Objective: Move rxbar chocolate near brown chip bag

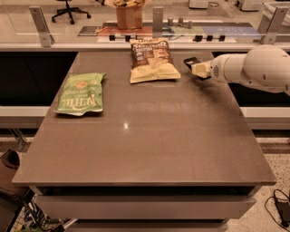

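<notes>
The brown chip bag (152, 60) lies flat at the far middle of the table, dark brown on top and pale yellow below. The rxbar chocolate (190, 61), a small flat black wrapper, is just to the right of the bag, at the tip of my gripper (196, 69). The gripper reaches in from the right on a white arm (253, 68) and sits low over the table's far right part, right against the bar. A short gap separates the bar from the bag's right edge.
A green chip bag (82, 93) lies at the table's left side. Glass partitions on metal posts (157, 18) stand behind the table's far edge, with a paper bag (129, 13) beyond them. The table's right edge (253, 136) runs under the arm.
</notes>
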### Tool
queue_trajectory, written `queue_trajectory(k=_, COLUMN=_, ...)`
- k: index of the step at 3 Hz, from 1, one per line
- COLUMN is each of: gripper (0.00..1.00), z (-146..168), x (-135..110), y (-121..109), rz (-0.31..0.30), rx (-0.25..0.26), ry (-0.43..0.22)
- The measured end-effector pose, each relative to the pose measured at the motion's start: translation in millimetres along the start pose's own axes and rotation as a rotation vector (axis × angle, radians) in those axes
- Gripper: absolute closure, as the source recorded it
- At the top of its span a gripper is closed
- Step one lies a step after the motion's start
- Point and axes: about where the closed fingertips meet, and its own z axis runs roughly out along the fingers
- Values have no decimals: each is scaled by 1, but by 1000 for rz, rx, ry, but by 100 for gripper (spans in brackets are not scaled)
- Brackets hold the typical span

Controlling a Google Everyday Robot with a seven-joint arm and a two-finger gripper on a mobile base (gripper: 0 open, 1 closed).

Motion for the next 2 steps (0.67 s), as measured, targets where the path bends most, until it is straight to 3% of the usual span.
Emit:
queue_trajectory(k=1, gripper=13, z=1, x=0, y=2, rz=-1, rx=-3, ry=1)
queue_trajectory(k=2, gripper=0, z=3, x=0, y=3, rz=-1, rx=-6, ry=1)
